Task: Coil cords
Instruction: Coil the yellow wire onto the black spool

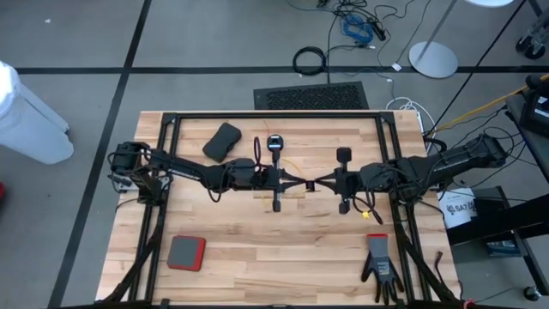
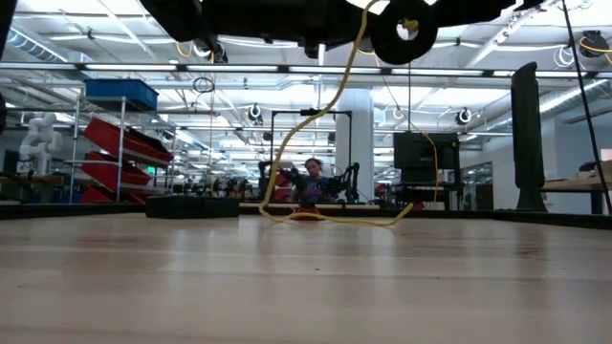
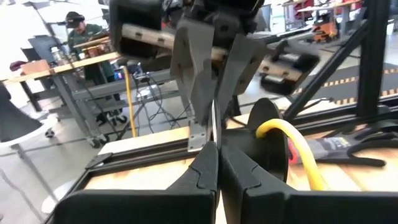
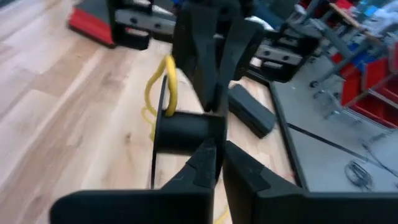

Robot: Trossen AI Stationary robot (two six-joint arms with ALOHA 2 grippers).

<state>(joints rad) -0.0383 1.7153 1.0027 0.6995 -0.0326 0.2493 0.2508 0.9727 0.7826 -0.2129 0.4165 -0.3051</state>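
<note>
The left gripper [image 1: 302, 182] and the right gripper [image 1: 324, 182] are meeting tip to tip at the middle of the high view. The left one's fingers are pressed together; whether the right one's are open I cannot tell. The black reel [image 4: 180, 132] is hanging between them, and the yellow cord [image 2: 325, 124] is dropping from it to the table [image 1: 257, 249]. To coil well, I judge the cord should be staying taut and feeding squarely onto the reel.

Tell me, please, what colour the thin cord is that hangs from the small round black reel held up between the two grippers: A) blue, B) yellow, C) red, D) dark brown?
B: the low view shows a thin yellow cord dropping from the small round black reel to the light wooden table.
</note>
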